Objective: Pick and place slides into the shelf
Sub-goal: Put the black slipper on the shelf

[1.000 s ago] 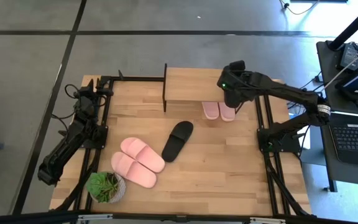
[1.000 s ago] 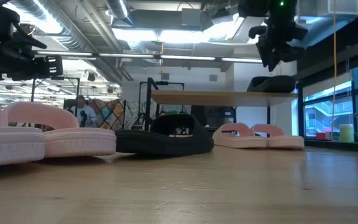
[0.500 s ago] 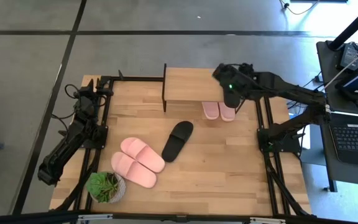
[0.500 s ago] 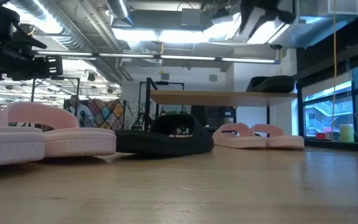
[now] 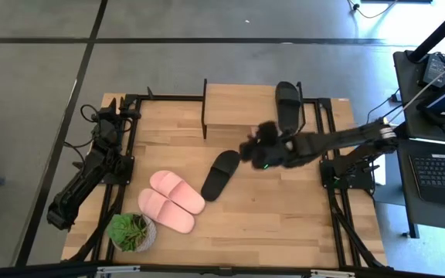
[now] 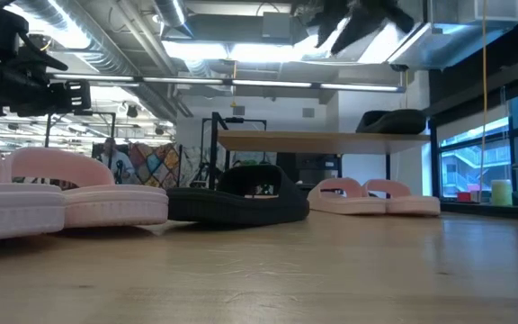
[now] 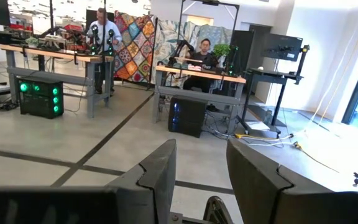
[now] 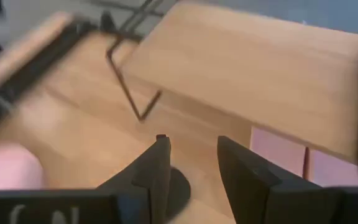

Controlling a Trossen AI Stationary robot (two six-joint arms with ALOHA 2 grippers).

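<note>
Black slide (image 5: 288,103) now bare atop the shelf (image 5: 238,105), right gripper (image 5: 253,148) empty, parted, swung toward the floor slide (image 5: 220,174).

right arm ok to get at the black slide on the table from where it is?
Probably yes. The right gripper is open and empty, high above the table just beside the black slide, and nothing lies between them. The pink pair is on the slide's other side.

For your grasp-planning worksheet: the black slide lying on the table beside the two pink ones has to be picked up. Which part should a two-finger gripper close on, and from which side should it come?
Probably the long edges of the black slide, just behind its wide strap. It lies flat, sole down, slanted toward the shelf, so come from straight above with the fingers turned across its narrow width. The right gripper, open, is nearest.
</note>
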